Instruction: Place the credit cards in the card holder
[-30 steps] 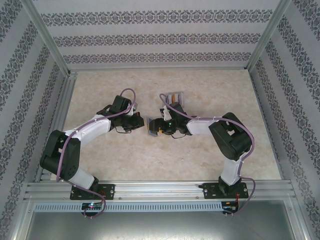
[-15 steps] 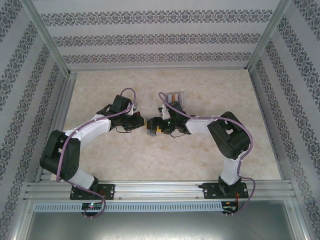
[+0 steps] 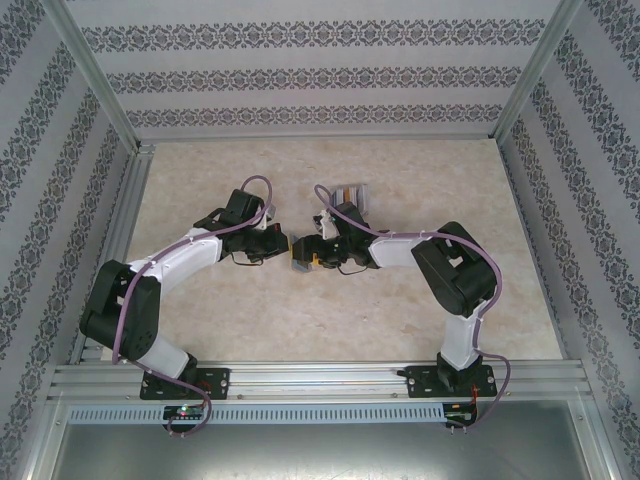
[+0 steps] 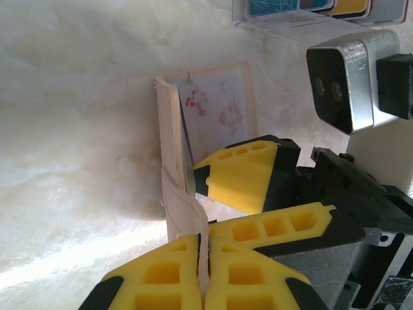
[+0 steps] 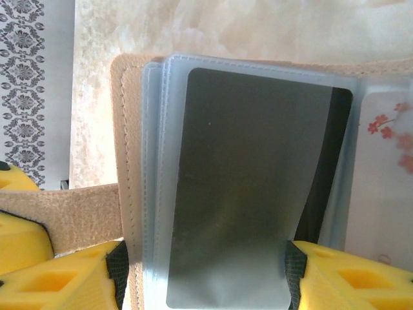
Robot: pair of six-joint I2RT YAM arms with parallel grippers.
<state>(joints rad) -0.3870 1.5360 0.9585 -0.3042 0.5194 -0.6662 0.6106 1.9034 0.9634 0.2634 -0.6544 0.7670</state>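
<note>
The tan stitched wallet is held up open over mid-tabletop, its soft strap clamped between the ribbed yellow fingers of the left gripper, which hide the strap's end. The right gripper has its jaws apart, one either side of a glossy clear sleeve holding a grey card; the clear tray is cut off by the frame
</note>
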